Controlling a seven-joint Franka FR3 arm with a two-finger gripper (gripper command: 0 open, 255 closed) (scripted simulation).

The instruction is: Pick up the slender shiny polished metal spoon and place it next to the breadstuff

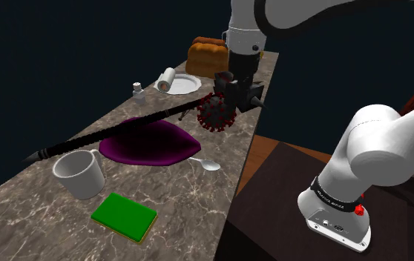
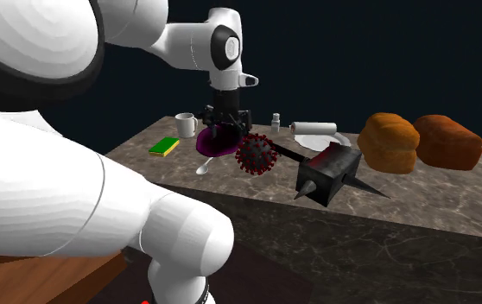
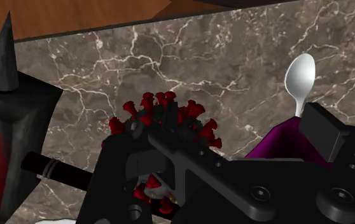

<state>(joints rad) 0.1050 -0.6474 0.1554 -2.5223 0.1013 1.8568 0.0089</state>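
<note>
Jaws parted and empty, hanging on the white arm (image 1: pixel 380 148) low over the marble bench (image 1: pixel 20 215), just above a dark spiked ball (image 1: pixel 215 113) with red tips. Seen along the hand, spiked ball close by one finger, not clasped.

Spoon (image 1: pixel 207 164) pale and shiny, lying flat near the bench's front edge, just beside a purple bowl (image 1: pixel 150 143). Scoop end pointing away from that bowl, handle running in to its rim; touching or tucked under, cannot tell. Between spoon and jaws, part of the purple bowl.

Two brown loaves (image 1: pixel 209 55) side by side at the far end of the bench, well apart from the spoon, with the spiked ball and the jaws between.

Long black war hammer (image 2: pixel 327 173) also on the bench: spiked head resting near the loaves, shaft stretching across the purple bowl's rim. Before the loaves, a white plate (image 1: pixel 185 84), a paper roll (image 1: pixel 167 79) at its edge, a small shaker (image 1: pixel 136 90) close by. At the near end, a white mug (image 1: pixel 79 174) and a green sponge (image 1: pixel 124 216), just apart.
</note>
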